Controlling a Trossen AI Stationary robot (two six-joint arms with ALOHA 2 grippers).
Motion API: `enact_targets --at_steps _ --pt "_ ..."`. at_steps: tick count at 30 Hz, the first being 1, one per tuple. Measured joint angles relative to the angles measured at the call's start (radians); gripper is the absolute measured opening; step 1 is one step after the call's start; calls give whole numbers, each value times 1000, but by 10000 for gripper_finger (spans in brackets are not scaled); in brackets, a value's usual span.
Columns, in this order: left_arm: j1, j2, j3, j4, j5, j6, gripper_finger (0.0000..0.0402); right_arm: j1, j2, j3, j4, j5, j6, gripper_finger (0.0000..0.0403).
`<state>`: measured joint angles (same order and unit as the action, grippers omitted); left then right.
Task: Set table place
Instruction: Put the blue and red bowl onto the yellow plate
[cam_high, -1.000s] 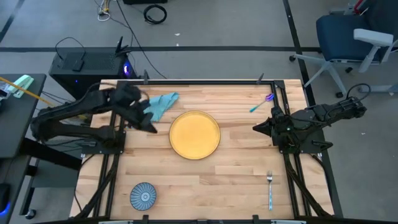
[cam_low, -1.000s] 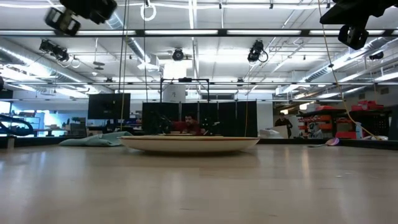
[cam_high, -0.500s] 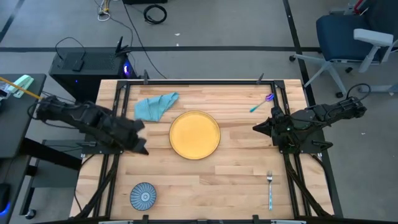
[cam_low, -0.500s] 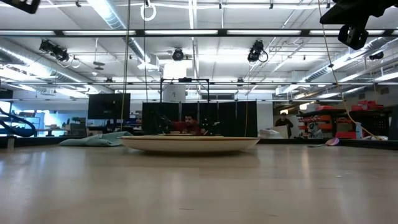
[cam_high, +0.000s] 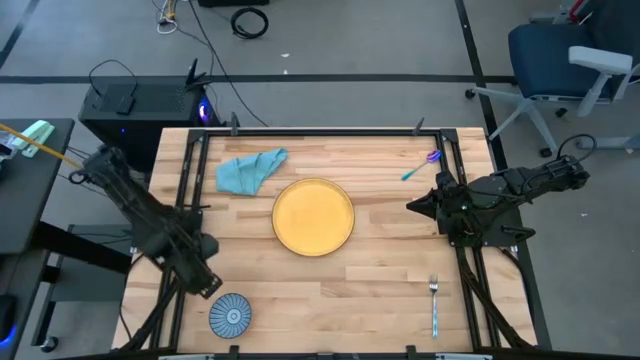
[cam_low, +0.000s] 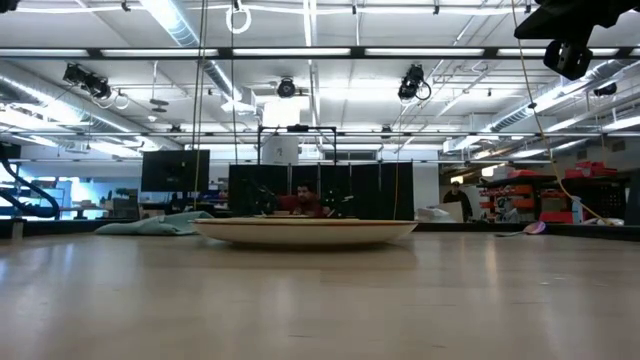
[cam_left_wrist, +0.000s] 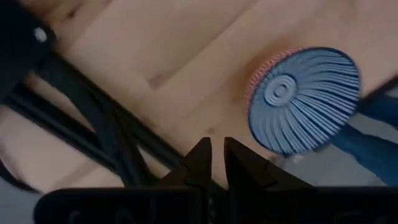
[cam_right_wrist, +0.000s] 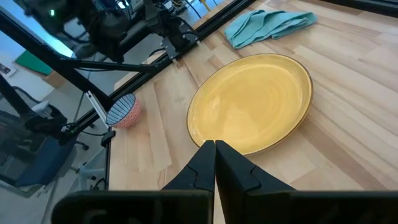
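Note:
A yellow plate (cam_high: 313, 216) rests at the middle of the light wooden table (cam_high: 380, 270). A teal cloth (cam_high: 250, 168) lies crumpled at the far left. A blue patterned bowl (cam_high: 231, 314) stands at the near left, and it also shows in the left wrist view (cam_left_wrist: 305, 99). My left gripper (cam_high: 208, 288) hovers over the table's left rail just beside the bowl; its fingers (cam_left_wrist: 202, 163) show only a thin slit between them and hold nothing. My right gripper (cam_high: 410, 207) is shut and empty to the right of the plate (cam_right_wrist: 252, 102).
A fork with a blue handle (cam_high: 434, 305) lies at the near right. A blue and purple spoon (cam_high: 420, 166) lies at the far right. Black rails (cam_high: 185, 190) run along the table's left and right sides. A dark side desk (cam_high: 25, 190) stands left of the table.
My left gripper has swung from beside the teal cloth toward the table's near edge, along the left rail, and now stands next to the blue bowl. The cloth, plate and bowl have stayed in place.

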<state>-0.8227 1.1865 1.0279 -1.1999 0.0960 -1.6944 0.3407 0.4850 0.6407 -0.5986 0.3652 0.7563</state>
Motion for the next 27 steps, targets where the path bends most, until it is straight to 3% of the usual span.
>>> enact_targets --at_steps 4,15,22,27 --pt "-45 64 0 62 -44 30 59 0 0 0 0 0 0 17" --pt "-45 140 -9 149 -96 55 118 0 18 0 0 0 -1 17" --pt "-45 142 -168 448 -50 54 146 0 40 0 0 0 -19 17" --pt "-45 142 -225 520 -43 31 153 0 46 0 0 0 -19 17"
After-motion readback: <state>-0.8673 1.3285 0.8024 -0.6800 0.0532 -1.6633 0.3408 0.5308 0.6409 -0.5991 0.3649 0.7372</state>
